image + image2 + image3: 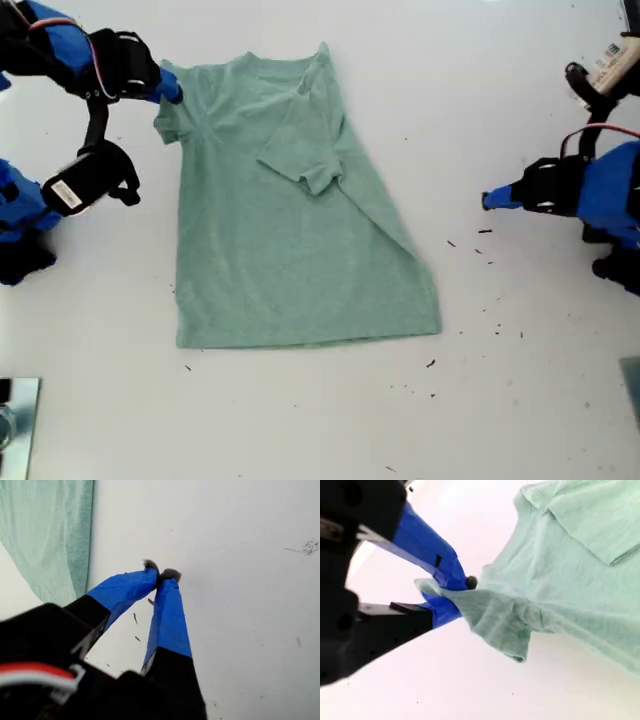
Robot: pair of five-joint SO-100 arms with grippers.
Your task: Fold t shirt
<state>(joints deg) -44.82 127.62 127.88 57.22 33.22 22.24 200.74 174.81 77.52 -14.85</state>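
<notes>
Partly, t shirt [290,230] sleeve within my second end effector [445,597]

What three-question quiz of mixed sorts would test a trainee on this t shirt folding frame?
1. True or false: my second pincer is shut on a sleeve of the t shirt.
2. What does my first pincer hold? A) the hem B) the collar C) nothing
3. In the exterior view, which sleeve is already folded over the body: the one on that view's left or right?

Key: 1 true. 2 C; its tips meet over the bare table, apart from the cloth. 3 The right one.
</notes>
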